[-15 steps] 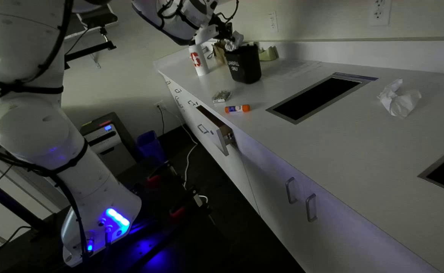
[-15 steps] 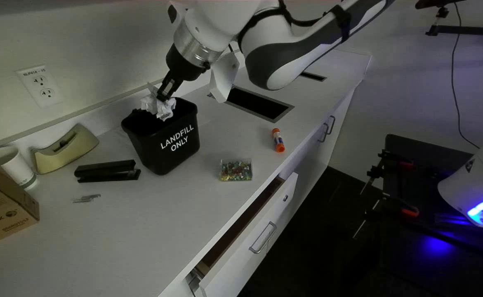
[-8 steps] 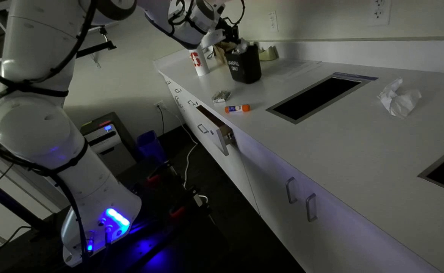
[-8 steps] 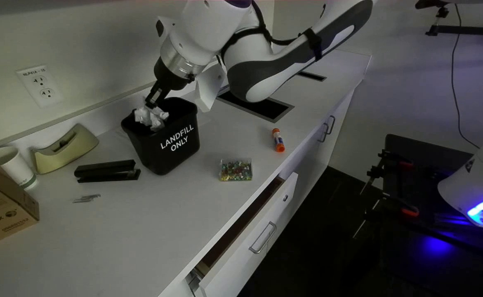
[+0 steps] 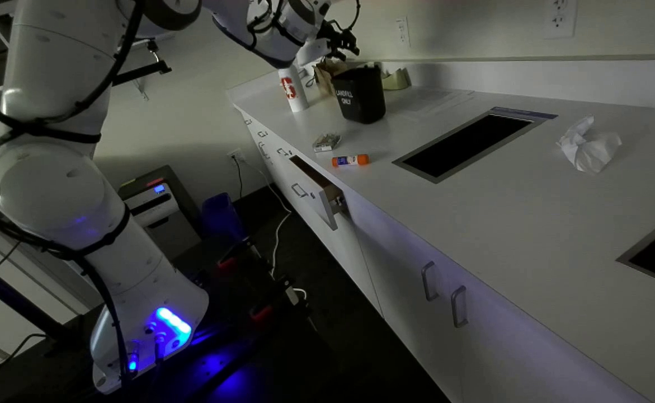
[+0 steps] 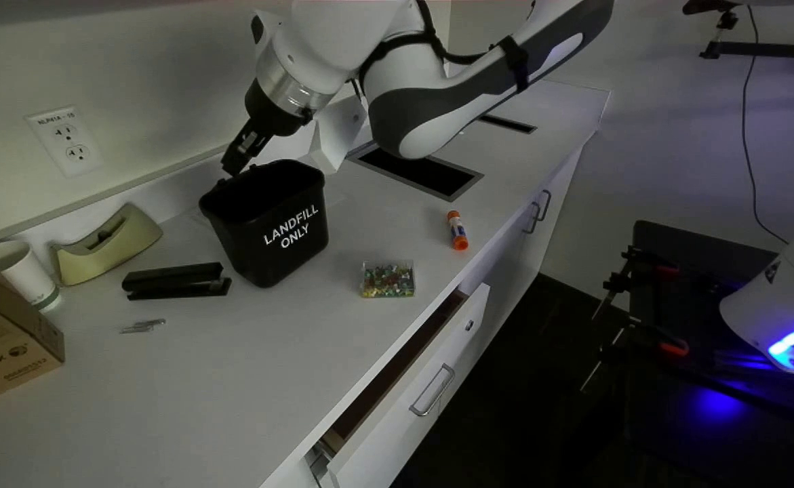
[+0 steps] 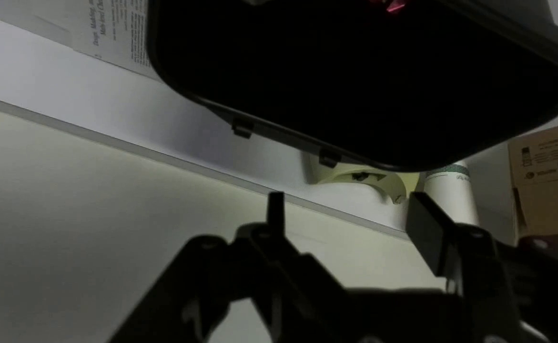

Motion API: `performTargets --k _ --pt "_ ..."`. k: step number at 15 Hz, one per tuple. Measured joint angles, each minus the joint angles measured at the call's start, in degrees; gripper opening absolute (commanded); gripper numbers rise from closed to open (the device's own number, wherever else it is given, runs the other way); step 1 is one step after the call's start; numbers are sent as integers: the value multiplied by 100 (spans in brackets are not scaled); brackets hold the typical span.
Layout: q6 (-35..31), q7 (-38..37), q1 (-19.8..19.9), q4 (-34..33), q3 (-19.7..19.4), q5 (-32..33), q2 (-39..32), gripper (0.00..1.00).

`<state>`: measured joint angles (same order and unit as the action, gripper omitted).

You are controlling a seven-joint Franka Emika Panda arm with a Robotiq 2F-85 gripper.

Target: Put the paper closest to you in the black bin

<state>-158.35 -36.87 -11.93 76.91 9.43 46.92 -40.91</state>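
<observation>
We see a crumpled paper (image 5: 589, 146) well back from the near edge of the desk (image 5: 500, 224), a glue stick (image 5: 350, 160) close to that edge. Beyond stands the black bin (image 6: 271, 251), too dark inside to show whether it holds the task's paper. Our gripper (image 7: 345, 195), fingers wide apart on nothing, hangs above its wall-side rim.
</observation>
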Motion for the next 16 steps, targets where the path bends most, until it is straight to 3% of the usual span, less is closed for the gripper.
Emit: performTargets --k 3,7,13,16 --pt "270 -49 17 168 28 -122 328 100" --pt "660 34 30 928 -2 -574 1204 100" --pt "710 971 7 2619 -70 -2378 2867 100" --pt "870 1272 7 3352 -70 -2934 3616 100"
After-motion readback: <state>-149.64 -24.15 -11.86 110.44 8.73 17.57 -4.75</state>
